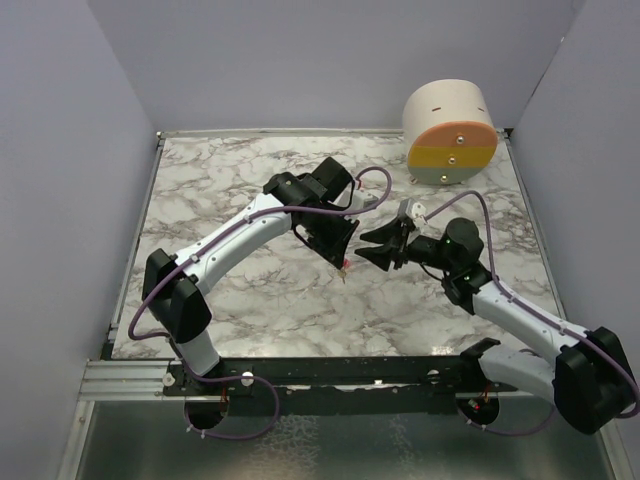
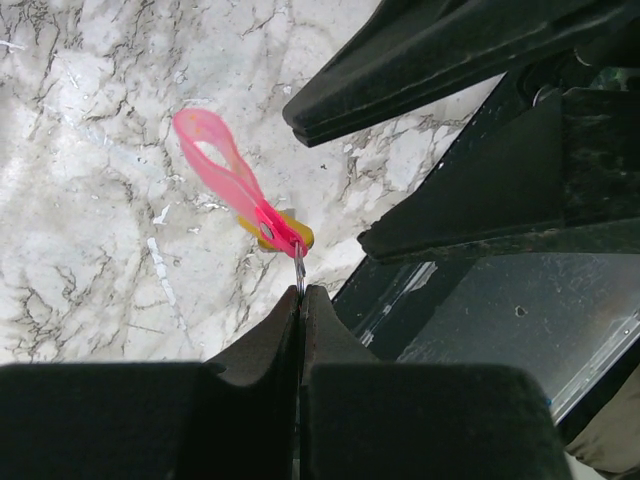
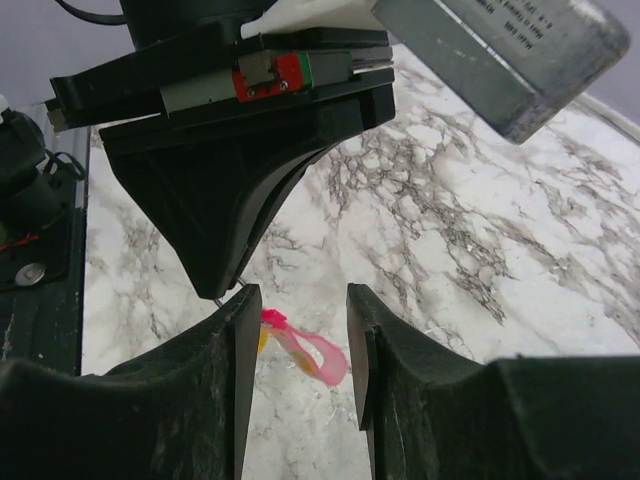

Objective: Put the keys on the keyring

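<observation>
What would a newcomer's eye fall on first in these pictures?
The pink strap, dangling with the yellow key from the thin keyring pinched in the shut left gripper at mid-table. Next, the open right gripper facing it, and the big striped cylinder in the far right corner.

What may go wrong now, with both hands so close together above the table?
The left hand pinches the thin ring only at its fingertips, so the ring may slip out. The open right hand is very near the pink strap; a push could pull the ring free or make the hands collide.
</observation>
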You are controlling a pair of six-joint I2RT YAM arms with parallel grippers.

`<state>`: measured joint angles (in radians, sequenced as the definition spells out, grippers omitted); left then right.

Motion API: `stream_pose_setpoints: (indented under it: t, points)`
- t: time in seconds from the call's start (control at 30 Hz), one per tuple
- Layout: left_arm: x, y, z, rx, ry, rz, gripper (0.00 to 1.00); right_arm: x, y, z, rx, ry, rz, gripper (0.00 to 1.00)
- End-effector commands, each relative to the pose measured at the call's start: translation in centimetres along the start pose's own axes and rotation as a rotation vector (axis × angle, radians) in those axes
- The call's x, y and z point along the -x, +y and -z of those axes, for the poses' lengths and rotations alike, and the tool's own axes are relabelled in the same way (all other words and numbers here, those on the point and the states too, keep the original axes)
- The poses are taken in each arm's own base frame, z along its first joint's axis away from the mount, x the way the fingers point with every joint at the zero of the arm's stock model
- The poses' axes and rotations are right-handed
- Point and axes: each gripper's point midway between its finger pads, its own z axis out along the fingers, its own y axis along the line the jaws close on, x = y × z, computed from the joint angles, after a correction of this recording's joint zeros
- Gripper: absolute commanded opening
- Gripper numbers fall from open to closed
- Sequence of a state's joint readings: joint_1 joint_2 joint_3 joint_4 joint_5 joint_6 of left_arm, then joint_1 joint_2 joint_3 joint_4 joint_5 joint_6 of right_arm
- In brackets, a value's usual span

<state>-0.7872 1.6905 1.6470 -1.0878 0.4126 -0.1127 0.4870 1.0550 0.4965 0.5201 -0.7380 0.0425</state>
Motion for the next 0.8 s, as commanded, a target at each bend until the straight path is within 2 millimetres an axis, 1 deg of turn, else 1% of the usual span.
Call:
stream_pose_setpoints:
  t: [0.0,0.4,0.77]
  points:
    - [0.8,0.0,1.9,0.037,-0.052,-0.024,0.00,-0.1,0.6,-0.6,0.068,0.022,-0.002,0.40]
    - [1.0,0.2,2.3,0.059,-0.067,-0.026,0.00,-1.4,0.6,-1.6,0.087,0.055,-0.017,0.40]
    - [1.3,0.4,2.6,0.080,-0.086,-0.032,0.00,-1.7,0.4,-2.1,0.071,0.058,-0.012,0.41]
